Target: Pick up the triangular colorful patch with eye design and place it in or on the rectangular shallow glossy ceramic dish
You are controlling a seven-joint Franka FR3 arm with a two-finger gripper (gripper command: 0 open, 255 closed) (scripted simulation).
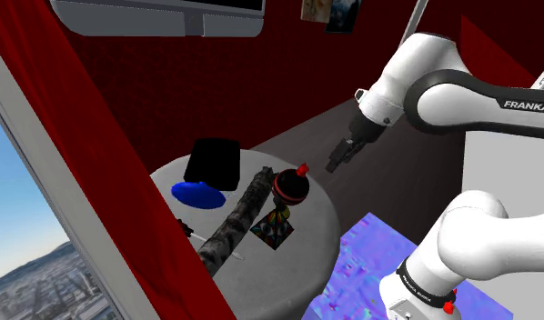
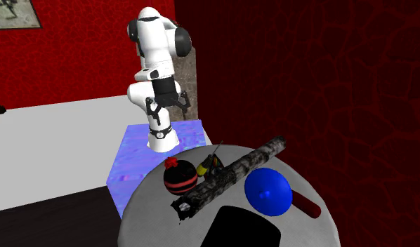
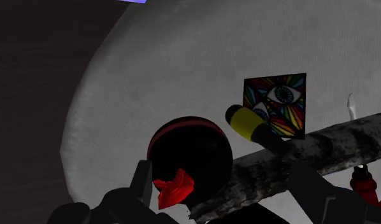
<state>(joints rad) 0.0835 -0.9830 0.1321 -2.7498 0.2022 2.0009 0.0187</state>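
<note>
The colourful patch with an eye design (image 3: 280,102) lies flat on the round grey table (image 3: 151,70), between the black-and-red ball (image 3: 189,153) and the table's rim. In the shoulder view the patch (image 1: 272,227) lies just in front of the ball (image 1: 291,188). The dish shows as a black rectangle (image 1: 214,164) at the table's far side, also seen at the near edge of the second exterior view (image 2: 240,228). My gripper (image 1: 335,164) hangs open in the air, above and to the right of the table, holding nothing. Its fingers (image 3: 142,181) stand wide apart.
A dark mottled log (image 1: 238,218) lies across the table between patch and dish. A blue dome (image 1: 197,194) sits beside the dish. A yellow-tipped stick (image 3: 246,122) overlaps the patch's corner. Red walls close in on the shoulder view's left.
</note>
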